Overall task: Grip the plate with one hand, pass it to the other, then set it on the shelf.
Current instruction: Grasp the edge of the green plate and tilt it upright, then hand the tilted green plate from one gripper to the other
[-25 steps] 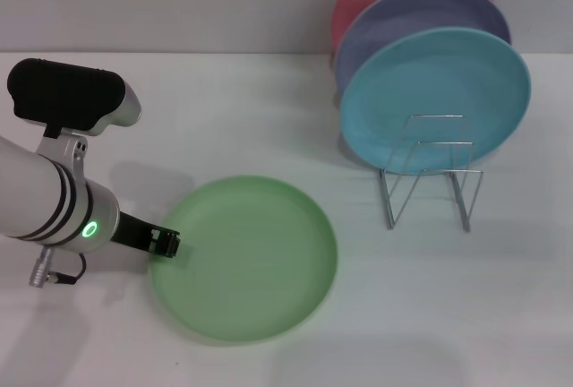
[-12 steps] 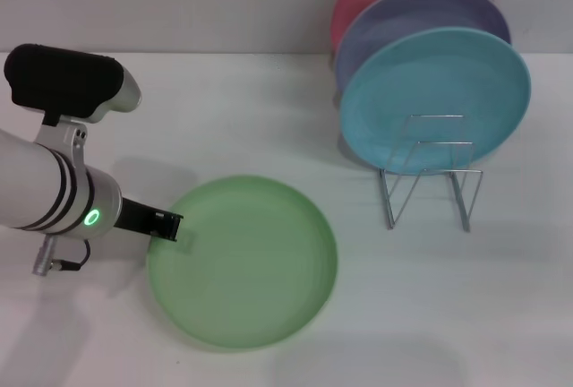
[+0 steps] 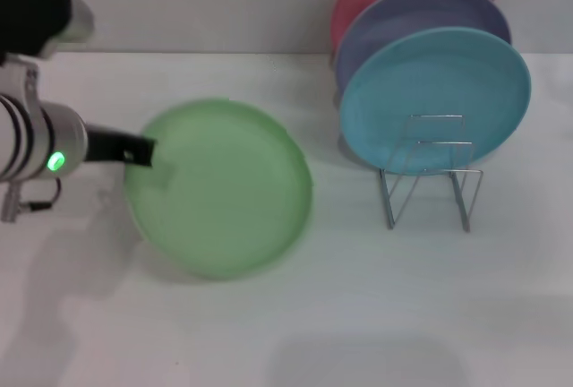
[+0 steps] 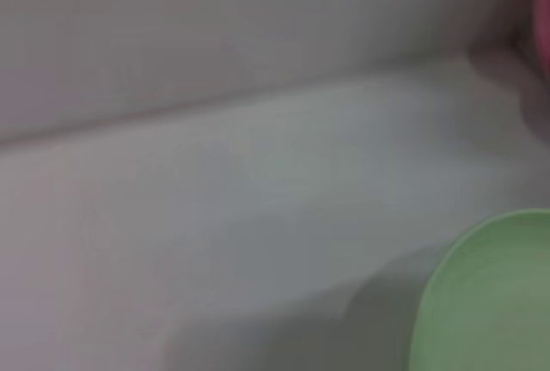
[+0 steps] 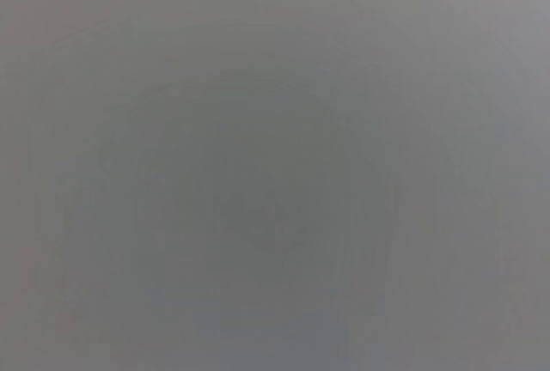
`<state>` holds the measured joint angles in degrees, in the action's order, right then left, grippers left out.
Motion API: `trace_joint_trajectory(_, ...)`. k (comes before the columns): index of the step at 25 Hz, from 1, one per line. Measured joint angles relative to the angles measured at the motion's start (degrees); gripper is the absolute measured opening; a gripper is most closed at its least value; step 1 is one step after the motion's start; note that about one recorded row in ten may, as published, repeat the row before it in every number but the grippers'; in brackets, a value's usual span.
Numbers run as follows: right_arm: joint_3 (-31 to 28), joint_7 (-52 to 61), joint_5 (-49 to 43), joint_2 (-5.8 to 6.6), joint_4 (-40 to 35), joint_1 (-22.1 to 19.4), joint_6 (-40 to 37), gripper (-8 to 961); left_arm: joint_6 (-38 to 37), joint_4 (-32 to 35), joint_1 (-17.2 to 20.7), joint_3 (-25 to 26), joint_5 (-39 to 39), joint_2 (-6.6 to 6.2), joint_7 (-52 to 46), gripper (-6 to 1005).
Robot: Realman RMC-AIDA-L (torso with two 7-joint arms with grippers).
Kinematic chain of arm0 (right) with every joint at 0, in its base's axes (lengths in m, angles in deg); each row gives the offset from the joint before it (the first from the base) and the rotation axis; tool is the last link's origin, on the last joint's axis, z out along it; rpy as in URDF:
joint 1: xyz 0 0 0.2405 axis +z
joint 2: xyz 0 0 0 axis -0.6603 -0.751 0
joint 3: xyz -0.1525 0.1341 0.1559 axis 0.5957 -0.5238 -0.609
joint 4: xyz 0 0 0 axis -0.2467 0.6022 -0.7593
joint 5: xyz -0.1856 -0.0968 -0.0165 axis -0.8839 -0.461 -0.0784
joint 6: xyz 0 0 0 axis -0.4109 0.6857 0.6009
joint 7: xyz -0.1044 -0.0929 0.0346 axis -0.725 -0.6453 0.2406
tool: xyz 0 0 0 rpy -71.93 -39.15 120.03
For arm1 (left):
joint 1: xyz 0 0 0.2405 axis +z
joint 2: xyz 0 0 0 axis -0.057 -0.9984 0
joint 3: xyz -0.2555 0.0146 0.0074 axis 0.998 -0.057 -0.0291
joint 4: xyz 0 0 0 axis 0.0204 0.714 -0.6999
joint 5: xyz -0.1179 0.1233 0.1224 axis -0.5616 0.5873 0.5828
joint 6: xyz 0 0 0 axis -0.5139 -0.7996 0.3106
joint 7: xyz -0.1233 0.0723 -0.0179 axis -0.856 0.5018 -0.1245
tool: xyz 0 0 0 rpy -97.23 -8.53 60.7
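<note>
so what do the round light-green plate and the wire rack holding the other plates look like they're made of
The round light-green plate, held at its rim by the left gripper, looks like plastic: an even matte colour with no glaze shine. The thin silver wire rack looks like bare or plated metal, with slim, bright bent rods.

The plate (image 3: 219,188) sits left of the rack (image 3: 428,172) (three plates stacked behind one another).

The head view looks forward and down on the white worktop (image 3: 376,315), with the wire shelf (image 3: 428,172) at two o'clock. The left wrist view sits close and low over that worktop, sharing the green plate (image 3: 219,188). The right wrist view shows only featureless grey.
</note>
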<state>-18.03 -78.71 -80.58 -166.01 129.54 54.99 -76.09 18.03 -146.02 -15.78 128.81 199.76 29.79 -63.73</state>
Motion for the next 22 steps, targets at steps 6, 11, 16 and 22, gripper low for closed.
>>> trace_joint_trajectory(6,9.14,5.7,0.0,5.56,11.2,2.68,13.52,534,-5.85,-2.74,1.88,0.59,1.43,-0.01,0.03,30)
trace_joint_trajectory(11,14.28,8.54,0.0,9.85,22.64,4.5,30.74,529,-9.83,-3.92,2.98,1.74,1.45,0.0,0.52,34)
trace_joint_trajectory(16,16.79,9.38,0.03,12.39,30.91,5.77,41.85,524,-11.18,-3.75,3.25,3.28,1.39,-0.02,1.74,39)
trace_joint_trajectory(22,17.19,11.09,1.36,12.78,33.41,7.14,46.14,517,-12.94,-3.33,3.51,4.08,1.02,-0.04,2.61,44)
